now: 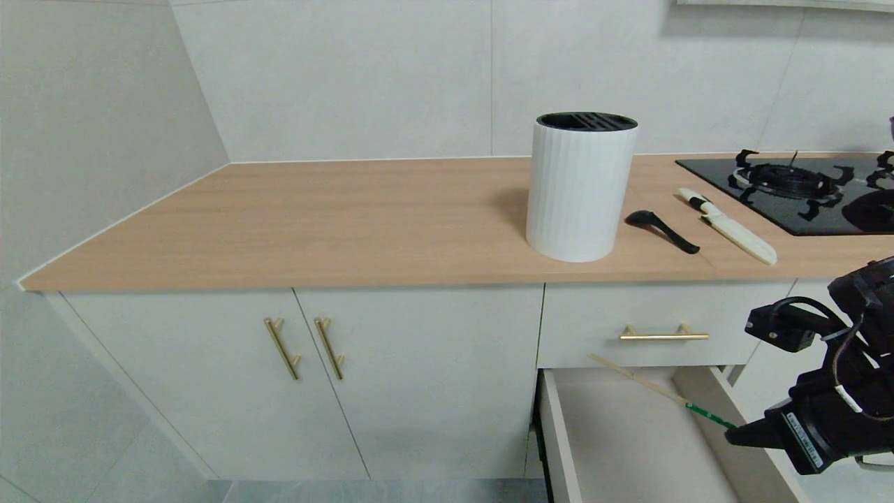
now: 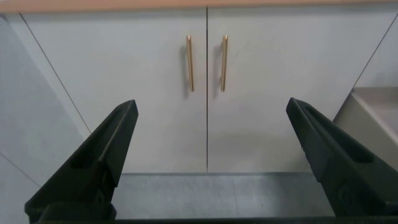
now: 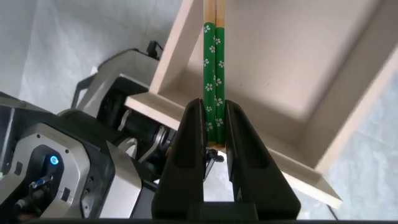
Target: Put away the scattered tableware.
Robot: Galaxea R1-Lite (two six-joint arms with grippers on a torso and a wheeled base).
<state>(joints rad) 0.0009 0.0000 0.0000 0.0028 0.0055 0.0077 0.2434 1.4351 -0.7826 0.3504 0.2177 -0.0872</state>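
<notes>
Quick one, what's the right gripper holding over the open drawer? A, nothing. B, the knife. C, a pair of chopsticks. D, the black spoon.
C: the right gripper is shut on the chopsticks over the drawer, while the spoon and knife lie on the counter.

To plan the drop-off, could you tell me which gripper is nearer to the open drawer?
Right. The right gripper is at the front edge of the drawer, its chopsticks reaching over it; the left gripper faces the cabinet doors to one side.
</notes>
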